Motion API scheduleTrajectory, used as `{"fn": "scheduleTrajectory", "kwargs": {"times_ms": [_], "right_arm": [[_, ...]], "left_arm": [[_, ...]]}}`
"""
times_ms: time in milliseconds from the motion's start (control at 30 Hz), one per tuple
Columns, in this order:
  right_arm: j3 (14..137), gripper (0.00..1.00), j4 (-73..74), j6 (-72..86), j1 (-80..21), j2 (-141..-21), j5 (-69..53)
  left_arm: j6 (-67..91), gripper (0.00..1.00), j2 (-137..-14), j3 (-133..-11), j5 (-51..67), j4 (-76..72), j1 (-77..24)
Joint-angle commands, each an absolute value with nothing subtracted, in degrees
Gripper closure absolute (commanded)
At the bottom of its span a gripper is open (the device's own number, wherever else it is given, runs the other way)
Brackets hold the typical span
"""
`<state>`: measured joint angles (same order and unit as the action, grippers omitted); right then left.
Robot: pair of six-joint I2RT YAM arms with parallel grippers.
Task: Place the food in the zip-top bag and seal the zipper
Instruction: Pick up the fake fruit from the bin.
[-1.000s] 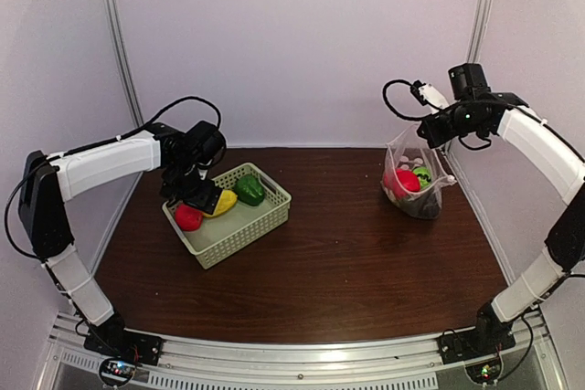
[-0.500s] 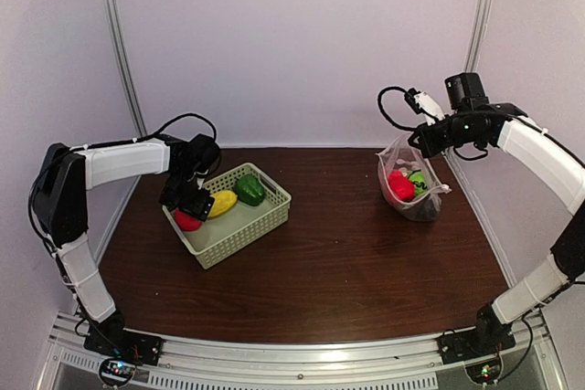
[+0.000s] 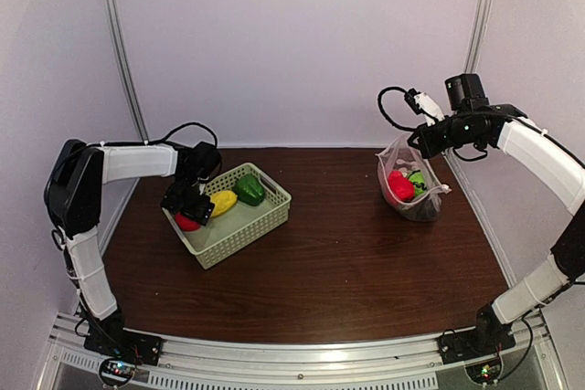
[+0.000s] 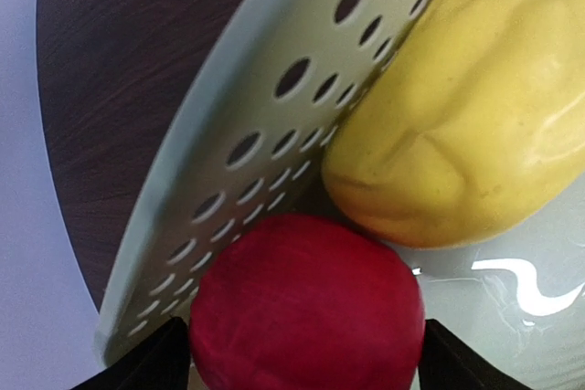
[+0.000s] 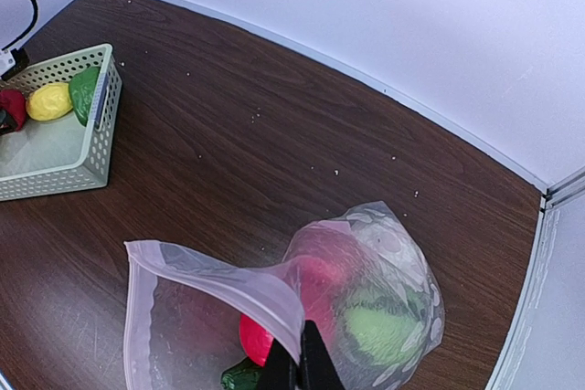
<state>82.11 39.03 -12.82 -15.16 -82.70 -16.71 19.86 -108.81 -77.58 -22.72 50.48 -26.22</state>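
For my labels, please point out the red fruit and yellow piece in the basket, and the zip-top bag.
red fruit (image 4: 306, 303): left wrist view, top.
yellow piece (image 4: 466, 107): left wrist view, middle.
zip-top bag (image 5: 219, 280): right wrist view, mouth edge.

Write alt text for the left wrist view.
A red round fruit fills the lower centre, lying in the pale green basket between the open fingertips of the left gripper. A yellow piece lies beside it at upper right; dark table shows beyond the basket wall.
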Motion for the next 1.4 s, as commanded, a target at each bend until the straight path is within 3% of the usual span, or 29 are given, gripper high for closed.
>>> {"fn": "scheduleTrajectory", "kwargs": {"times_ms": [0, 300, 767, 933, 1133, 1367], "right_arm": [[81.5, 1.0, 37.7, -11.6, -15.8, -81.6, -17.7], [80.6, 1.0, 37.5, -11.8, -15.8, -81.3, -17.4], [81.7, 1.0, 38.3, -11.9, -16.9, -81.8, -16.6], [84.1, 1.0, 40.0, -12.1, -18.0, -82.5, -15.9], [87.9, 1.0, 42.6, -11.0, -19.1, -84.2, -16.7], [90.6, 1.0, 43.6, -9.2, -20.0, -85.7, -19.2]], "left_arm": [[18.7, 0.14, -111.1, -78.4, -23.8, 48.4, -25.6], [18.5, 0.37, -108.3, -77.8, -19.4, 48.7, -25.7], [19.8, 0.42, -96.9, -88.4, -8.4, 51.6, -33.2], [19.5, 0.43, -95.1, -92.7, 4.4, 41.1, -41.1], [28.0, 0.43, -95.9, -92.5, 22.0, 18.7, -46.9], [36.0, 0.42, -102.4, -97.0, 26.2, 3.1, -50.9]]}}
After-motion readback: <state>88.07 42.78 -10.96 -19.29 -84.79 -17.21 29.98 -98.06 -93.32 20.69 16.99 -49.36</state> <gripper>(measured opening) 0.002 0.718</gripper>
